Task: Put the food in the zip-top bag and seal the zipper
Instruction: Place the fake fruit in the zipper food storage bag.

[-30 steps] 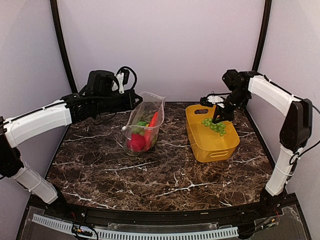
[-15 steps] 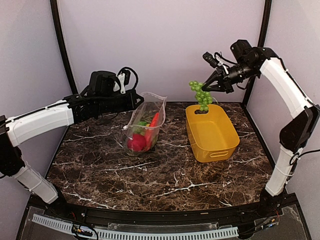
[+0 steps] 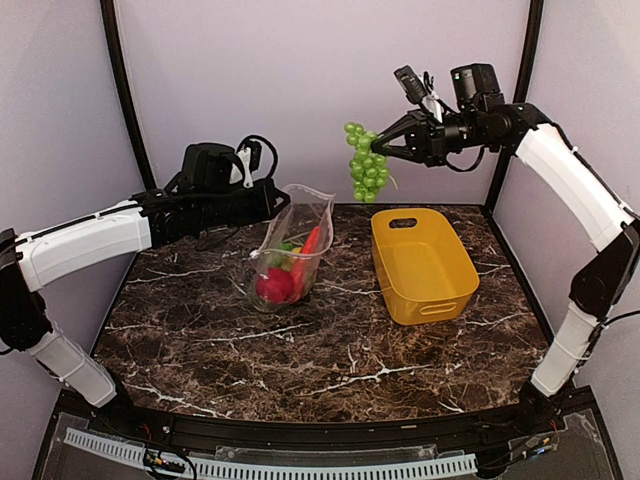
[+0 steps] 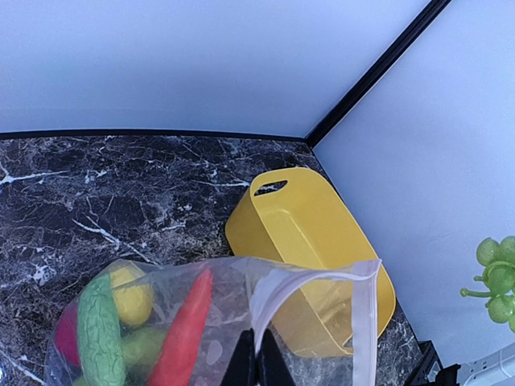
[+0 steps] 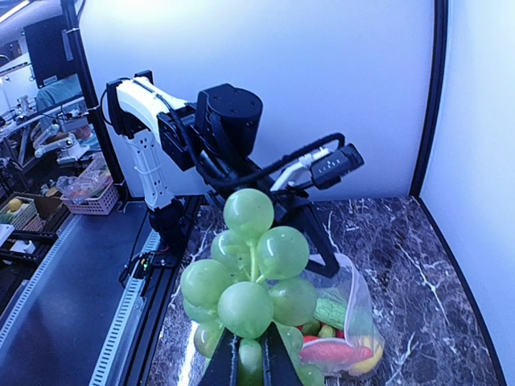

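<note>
R gripper [image 3: 388, 150] is up high near the back wall, jaws pinching the top of the bunch of green plastic grapes [image 3: 366, 170]. The bunch dangles in mid-air and touches nothing else. From the top cam it hangs above the gap btwn bag and basket. On the rt wrist cam the grapes [image 5: 249, 281] fill the frame just ahead of the fingertips, w/ the loaded bag lower down beyond them.

L gripper [image 3: 280, 203] has its jaws pressed tight on the top rim of the clear crinkly zip-top bag [image 3: 290, 240], on its left side. The bag stands upright on the dark marble-pattern tabletop [image 3: 300, 350], mouth gaping upward. On the lt wrist cam the pale whitish zipper strip [image 4: 364, 318] runs round the open mouth, not sealed.

Inside the bag: green toy cucumber [image 4: 100, 342], long red pepper [image 4: 187, 330], yellow round piece [image 4: 133, 296] and red round piece [image 3: 272, 285] down at the bottom.

The yellow plastic basket [image 3: 440, 300] sits to the bag's right, near but not touching.
</note>
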### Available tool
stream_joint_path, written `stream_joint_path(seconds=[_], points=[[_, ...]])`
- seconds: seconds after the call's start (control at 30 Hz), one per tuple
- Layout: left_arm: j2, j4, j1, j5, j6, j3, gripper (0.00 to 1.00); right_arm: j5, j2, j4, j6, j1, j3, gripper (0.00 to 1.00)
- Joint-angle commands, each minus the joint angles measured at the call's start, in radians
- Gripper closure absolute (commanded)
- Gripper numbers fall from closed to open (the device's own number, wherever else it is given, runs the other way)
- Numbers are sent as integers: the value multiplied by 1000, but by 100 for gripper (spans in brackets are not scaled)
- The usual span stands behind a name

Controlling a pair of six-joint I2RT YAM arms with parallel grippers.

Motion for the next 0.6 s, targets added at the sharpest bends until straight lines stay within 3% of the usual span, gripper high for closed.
stream_joint_path(seconds=[0.0,0.37,0.57], points=[[-15,17,8,0,-13,-20,99,-58,12,237,146,51,-23,100],[-22,30,8,12,-29,-13,99,-58,141,540,290,112,-105,100],[-31,38,12,42,-36,-14,99,-48,216,586,299,120,-135,100]])
